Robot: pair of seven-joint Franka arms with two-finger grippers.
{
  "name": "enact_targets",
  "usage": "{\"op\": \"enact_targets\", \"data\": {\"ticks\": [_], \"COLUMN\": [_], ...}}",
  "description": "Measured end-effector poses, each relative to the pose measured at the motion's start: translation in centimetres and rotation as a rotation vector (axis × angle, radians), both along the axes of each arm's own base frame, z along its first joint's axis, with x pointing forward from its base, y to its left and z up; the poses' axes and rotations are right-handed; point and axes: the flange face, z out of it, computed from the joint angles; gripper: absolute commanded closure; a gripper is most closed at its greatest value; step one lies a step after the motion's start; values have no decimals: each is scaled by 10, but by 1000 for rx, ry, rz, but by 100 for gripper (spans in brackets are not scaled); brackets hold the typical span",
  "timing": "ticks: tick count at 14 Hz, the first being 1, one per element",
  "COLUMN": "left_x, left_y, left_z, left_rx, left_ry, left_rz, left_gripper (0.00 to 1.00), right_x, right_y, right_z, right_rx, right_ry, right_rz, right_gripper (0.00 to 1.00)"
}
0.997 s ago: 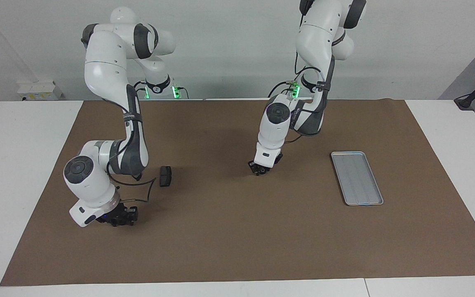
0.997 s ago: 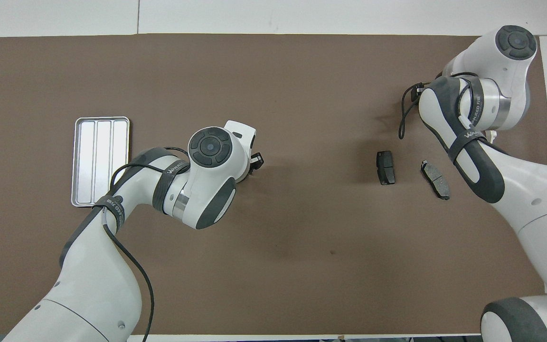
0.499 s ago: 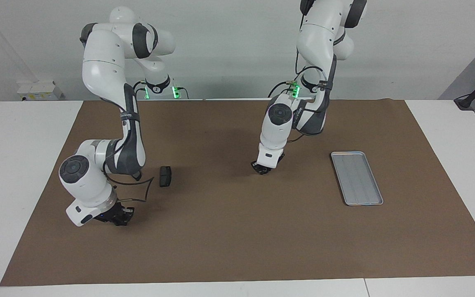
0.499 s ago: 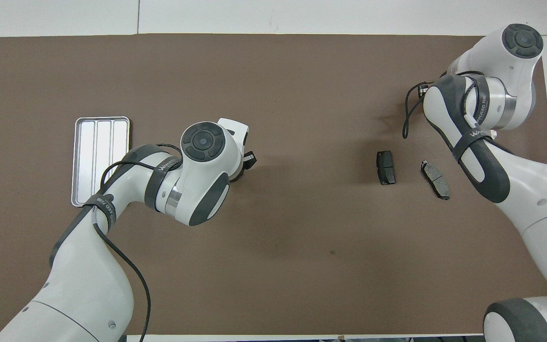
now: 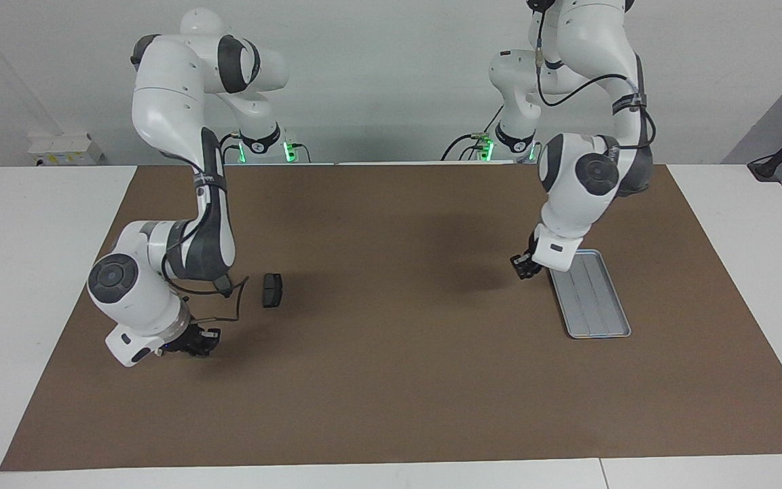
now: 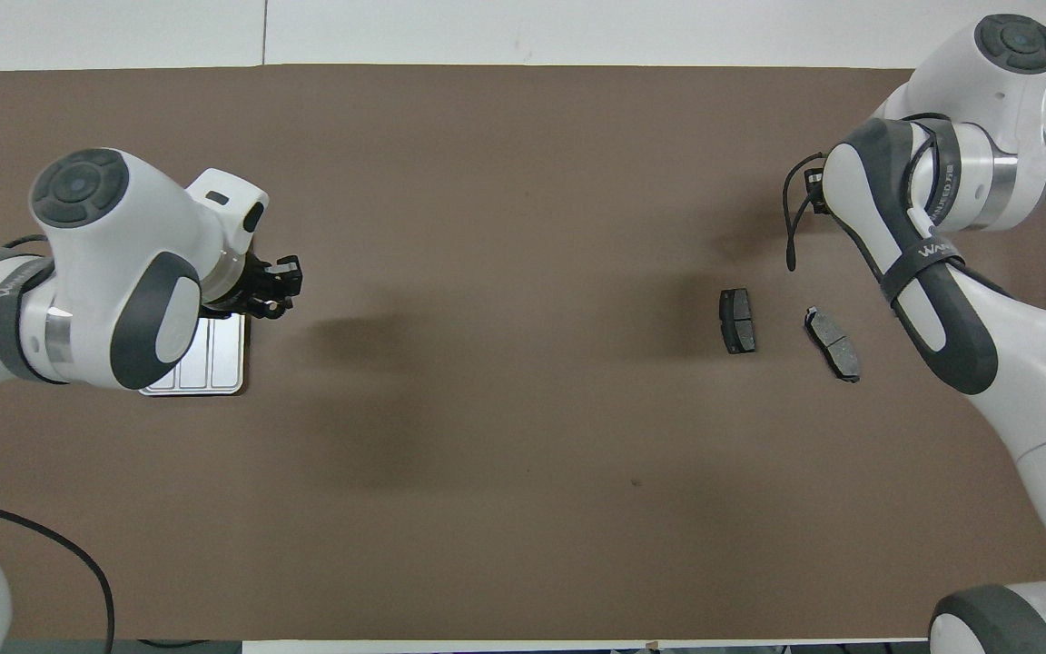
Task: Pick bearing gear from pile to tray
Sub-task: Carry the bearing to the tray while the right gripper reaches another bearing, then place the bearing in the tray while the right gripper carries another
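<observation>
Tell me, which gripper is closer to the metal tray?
The left gripper: it hangs beside the tray. The right gripper is low at the other end, near the brake pad.

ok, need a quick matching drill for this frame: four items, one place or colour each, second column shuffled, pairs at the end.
Items:
1. tray
2. left gripper
3. right gripper
4. brake pads

Descriptions:
A. dark grey, lying flat on the mat at the right arm's end
B. low over the mat, farther from the robots than the brake pads
C. silver-grey, ridged, at the left arm's end
D. raised over the mat just beside the tray's edge

Pairs: 1-C, 2-D, 3-B, 4-A
</observation>
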Motion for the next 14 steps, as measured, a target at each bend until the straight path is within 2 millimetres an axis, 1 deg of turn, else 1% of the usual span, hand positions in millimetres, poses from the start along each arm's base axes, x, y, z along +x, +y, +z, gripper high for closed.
{"op": "enact_targets", "data": {"ticks": [1,2,3,4,5,6,7,9,10,12,13,14], "left_x": [2,3,3,4,4,4,3,-2,-6,-12,-15,-18], "left_y": [21,41,56,68,77,87,98,116,121,128,130,132], "left_z": [-4,-7,-10,-11,-13,-15,-20,-35,-43,-52,-55,-57], "left_rx": [-5,-11,-16,-20,-24,-27,-30,-30,-30,-30,-31,-31], "left_ry": [7,14,17,16,12,7,-3,-30,-34,-26,-21,-19], "left_rz": [-44,-84,-114,-140,-166,-189,-210,-226,-227,-218,-214,-212], "left_gripper": [88,88,88,88,88,88,88,88,88,88,87,88], "right_x": [-7,-17,-31,-45,-59,-72,-83,-105,-117,-140,-150,-157], "right_y": [18,38,60,86,115,148,185,256,290,347,373,394], "right_z": [31,65,96,124,146,160,167,168,167,165,161,153], "right_rx": [0,-2,-4,-9,-12,-4,13,23,24,24,29,34], "right_ry": [13,25,38,46,48,52,61,79,74,57,46,38], "right_rz": [-9,-26,-51,-91,-153,-227,-307,-466,-537,-621,-651,-675], "right_gripper": [100,100,100,100,100,100,100,100,100,100,100,100]}}
